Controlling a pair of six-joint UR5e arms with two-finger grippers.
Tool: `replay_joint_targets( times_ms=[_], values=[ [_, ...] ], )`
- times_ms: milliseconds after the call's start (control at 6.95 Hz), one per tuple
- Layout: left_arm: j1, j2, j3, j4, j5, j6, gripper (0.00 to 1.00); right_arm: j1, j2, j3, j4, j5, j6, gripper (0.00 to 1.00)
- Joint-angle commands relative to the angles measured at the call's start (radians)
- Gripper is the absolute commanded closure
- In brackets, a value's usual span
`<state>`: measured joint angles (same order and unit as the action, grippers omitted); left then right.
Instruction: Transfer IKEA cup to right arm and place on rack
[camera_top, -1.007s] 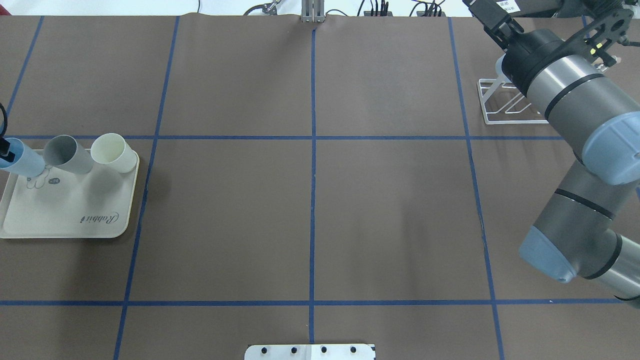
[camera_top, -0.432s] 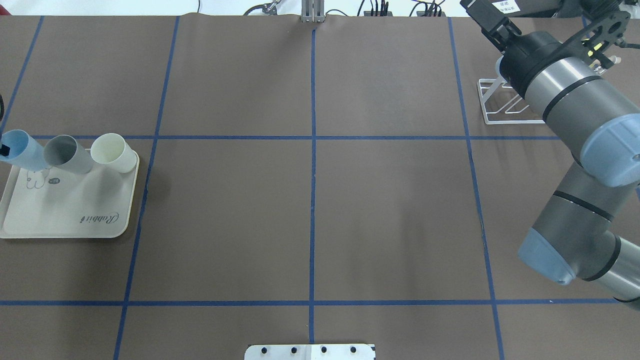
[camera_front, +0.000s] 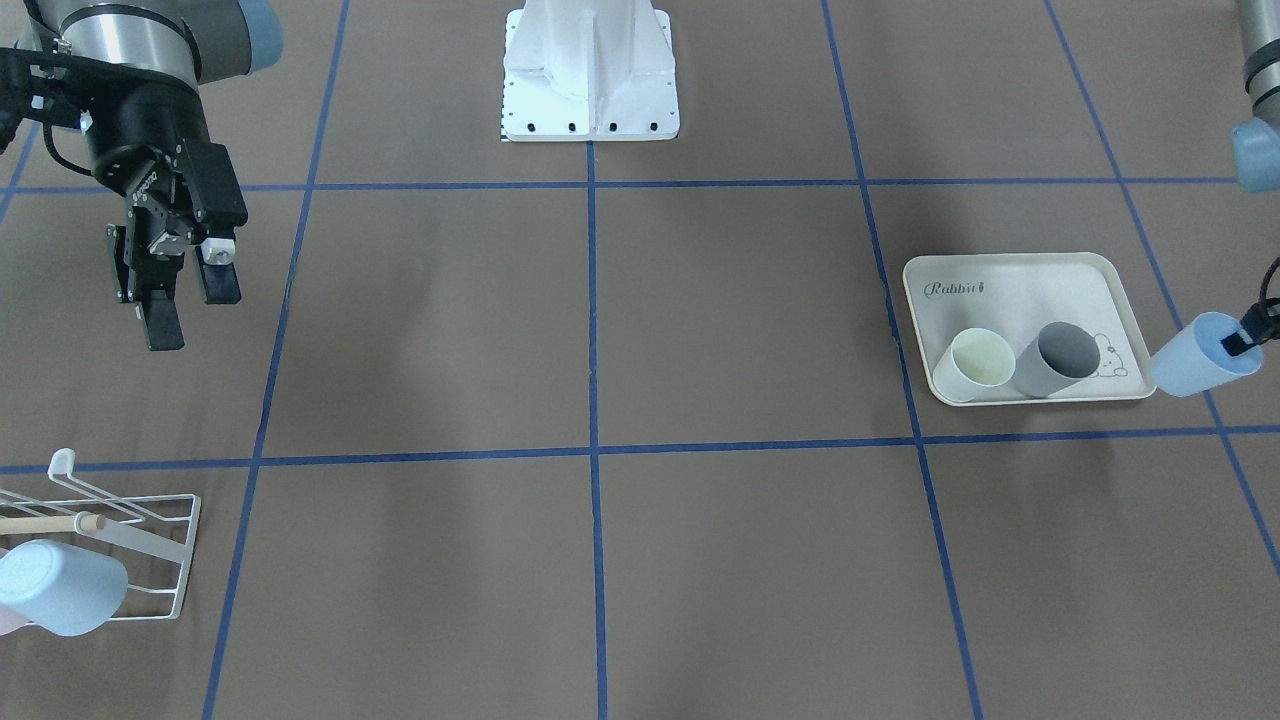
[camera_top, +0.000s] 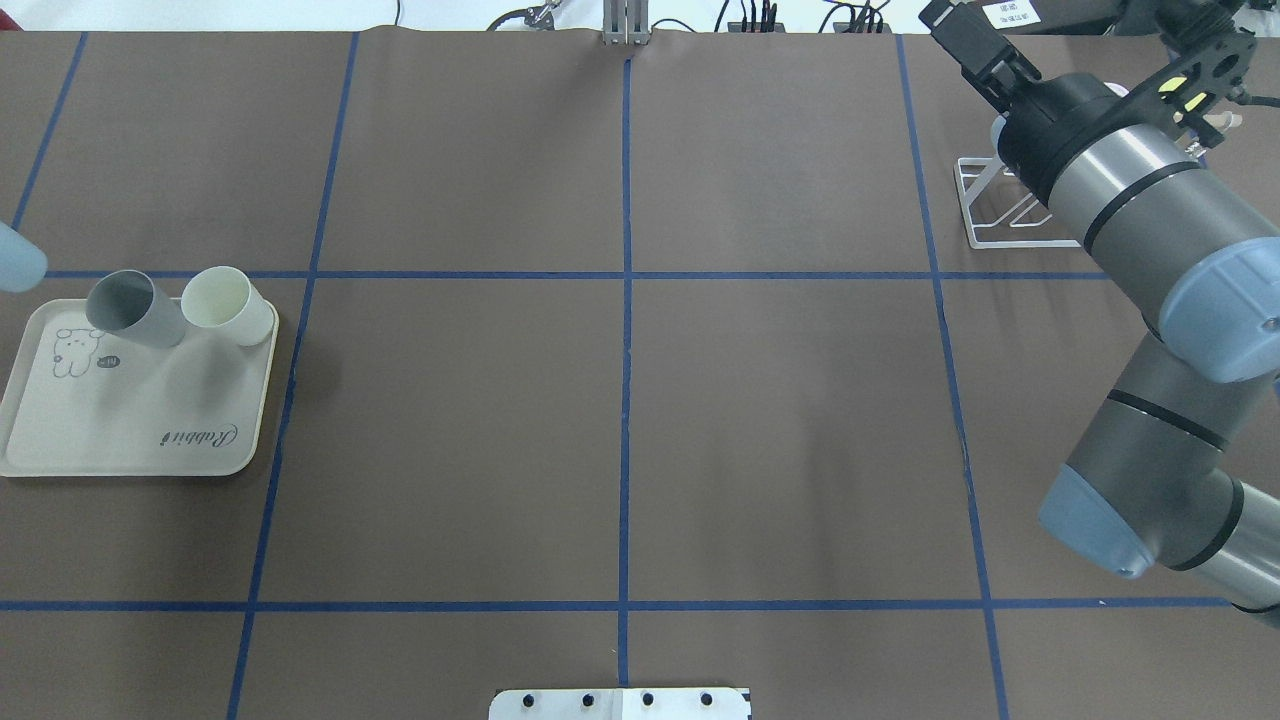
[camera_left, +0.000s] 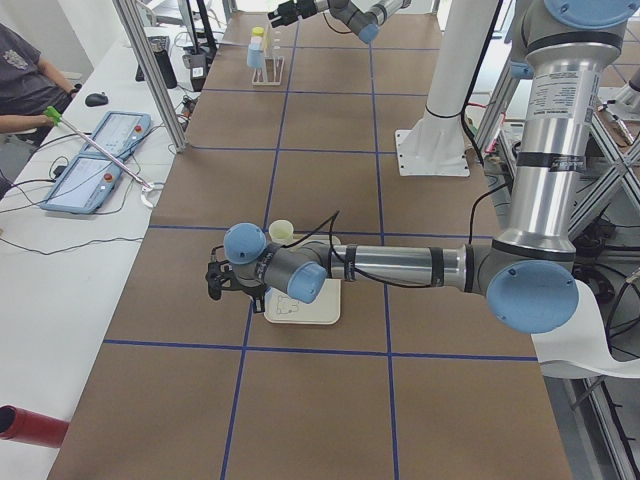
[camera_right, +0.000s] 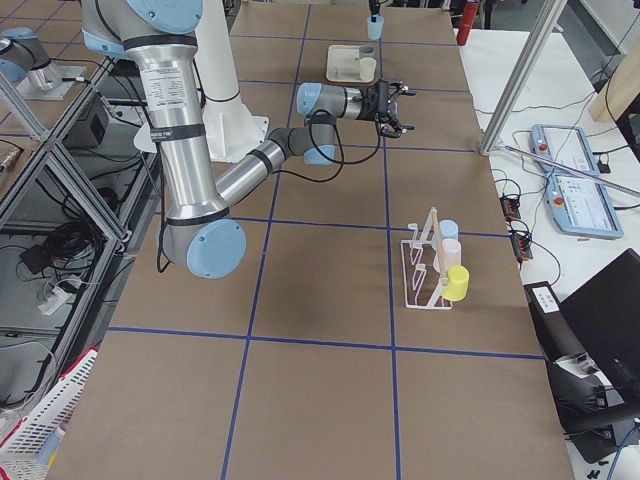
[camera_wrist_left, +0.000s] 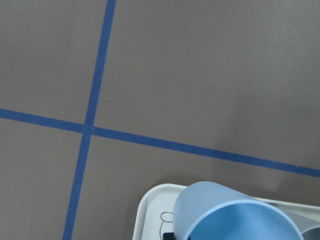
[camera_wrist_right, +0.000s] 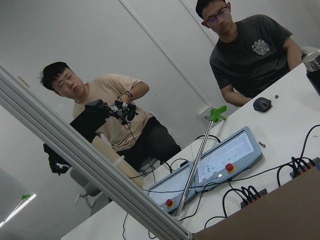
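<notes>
- The left gripper (camera_front: 1242, 343) pinches the wall of the pale-blue cup (camera_front: 1198, 357), one finger inside the rim. It holds the cup just off the tray's (camera_front: 1020, 275) outer edge, apparently clear of the surface. The rim grip likely leaves the body free for the other arm to take.
- The cup is a plain, handleless tumbler, matte and tapering to its base. It is tipped well over, with its mouth turned toward the gripper.
- On the tray, along the edge away from the robot, a grey cup (camera_front: 1058, 358) and a cream cup (camera_front: 978, 366) wait side by side.
- Far across the table from the tray, the right gripper (camera_front: 190, 305) hangs over the brown cover. Its jaws are spread wide with nothing between them, seemingly in readiness for the handover, which has not yet begun.
- Farthest from the tray, the white wire rack (camera_front: 130, 545) sits near the table's corner. Its prongs slant upward so that cups slip on mouth-first, and the right-side view shows blue, pink and yellow racked cups (camera_right: 452, 257) already on it.
</notes>
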<state>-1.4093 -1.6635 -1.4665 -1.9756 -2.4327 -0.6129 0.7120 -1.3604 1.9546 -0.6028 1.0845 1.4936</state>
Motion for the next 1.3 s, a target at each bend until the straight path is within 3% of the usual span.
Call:
replay_joint_targets(
  times_ms=[0,432,863,1151],
  values=[
    [-0.1,-0.071,-0.018,0.0,0.046,-0.001,1.0,-0.022,-0.009,-0.002,0.062,-0.015,-0.001,0.0],
    [-0.09,-0.154,-0.116,-0.011,0.177,-0.214,1.0,-0.038,-0.055,0.038,0.112,-0.008,0.008,0.0],
    [0.106,-0.174,-0.28,-0.02,0.32,-0.544,1.0,-0.066,-0.15,0.122,0.147,0.008,0.114,0.0],
    [0.221,-0.205,-0.29,-0.191,0.392,-0.834,1.0,-0.091,-0.196,0.125,0.237,0.008,0.16,0.0]
  ],
)
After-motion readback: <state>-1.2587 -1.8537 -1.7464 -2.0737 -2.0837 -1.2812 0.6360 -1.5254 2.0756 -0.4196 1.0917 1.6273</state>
